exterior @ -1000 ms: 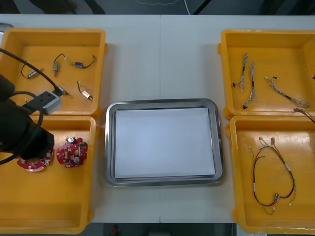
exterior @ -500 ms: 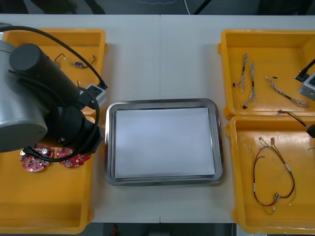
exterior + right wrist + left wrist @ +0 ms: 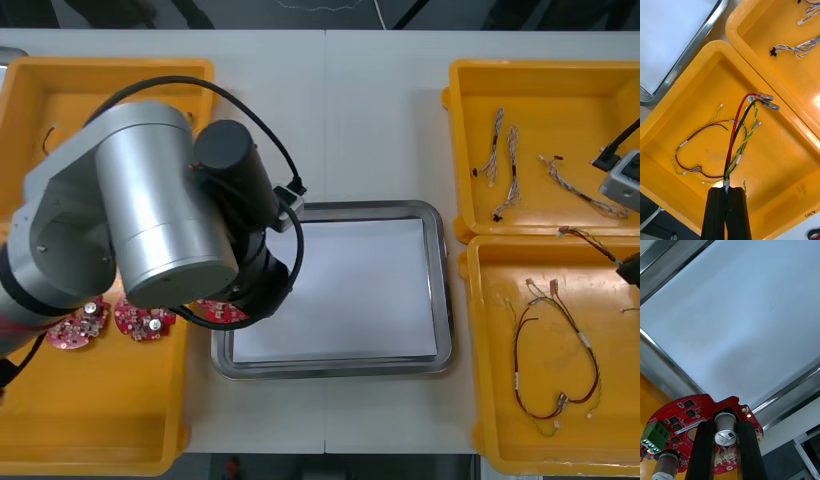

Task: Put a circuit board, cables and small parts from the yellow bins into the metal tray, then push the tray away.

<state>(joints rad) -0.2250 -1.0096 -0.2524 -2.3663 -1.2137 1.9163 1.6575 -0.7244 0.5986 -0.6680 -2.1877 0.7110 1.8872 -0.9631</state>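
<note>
Gripping; left end effector (image 3: 725,425): board (image 3: 688,408) at tray (image 3: 340,370); right (image 3: 727,189): cable (image 3: 730,157); light table (image 3: 330,120)

Front looks steeply down; wrists close; tray (image 3: 340,369) shared.

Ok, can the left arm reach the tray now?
Probably yes: the left gripper, shut on the circuit board, hangs over the rim of the metal tray, whose white inside is bare. The right gripper, shut on a cable, is away over a yellow bin.
</note>
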